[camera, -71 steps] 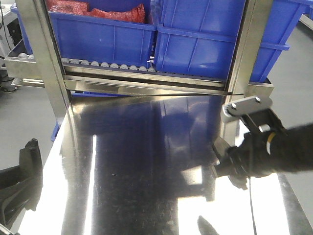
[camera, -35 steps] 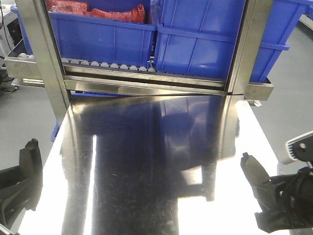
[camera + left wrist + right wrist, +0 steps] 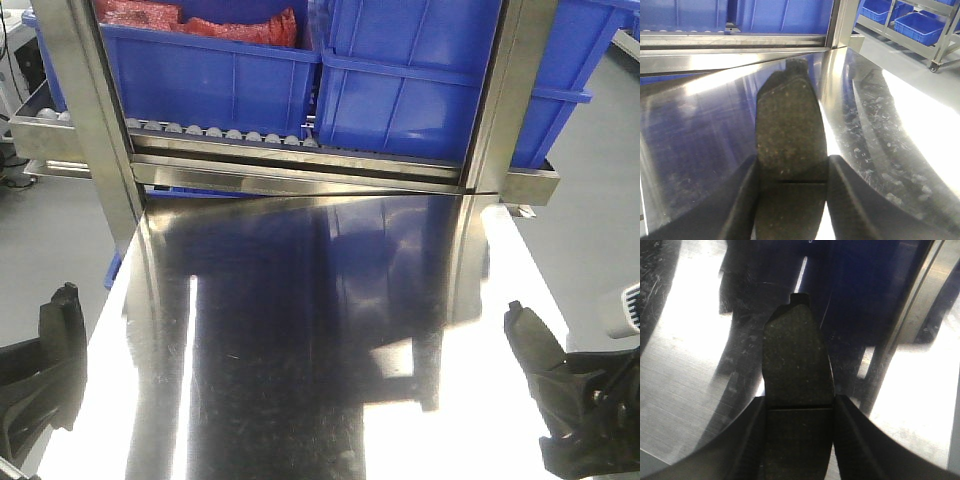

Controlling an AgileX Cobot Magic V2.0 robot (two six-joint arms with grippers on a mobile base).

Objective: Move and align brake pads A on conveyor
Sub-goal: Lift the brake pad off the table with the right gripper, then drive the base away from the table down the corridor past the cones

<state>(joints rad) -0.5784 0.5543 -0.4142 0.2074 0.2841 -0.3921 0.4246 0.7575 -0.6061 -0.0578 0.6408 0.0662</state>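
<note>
Each gripper is empty over the shiny steel table (image 3: 300,380). In the left wrist view, a grey-brown finger with a thin cross groove sticks forward from my left gripper (image 3: 792,172), which is empty. The right wrist view shows a darker finger sticking forward the same way from my right gripper (image 3: 799,410). From the front, the left gripper (image 3: 40,385) sits at the lower left. The right gripper (image 3: 580,405) sits at the lower right. The conveyor is out of view.
Blue bins (image 3: 420,80) stand on a roller rack (image 3: 220,135) behind the table, one holding red bagged items (image 3: 190,25). Steel uprights (image 3: 95,110) flank the table's far edge. More blue bins on a shelf (image 3: 920,25) show at the right in the left wrist view.
My right arm has pulled back from the table's mid-right to the lower right corner, carrying nothing. The left arm has not moved.
</note>
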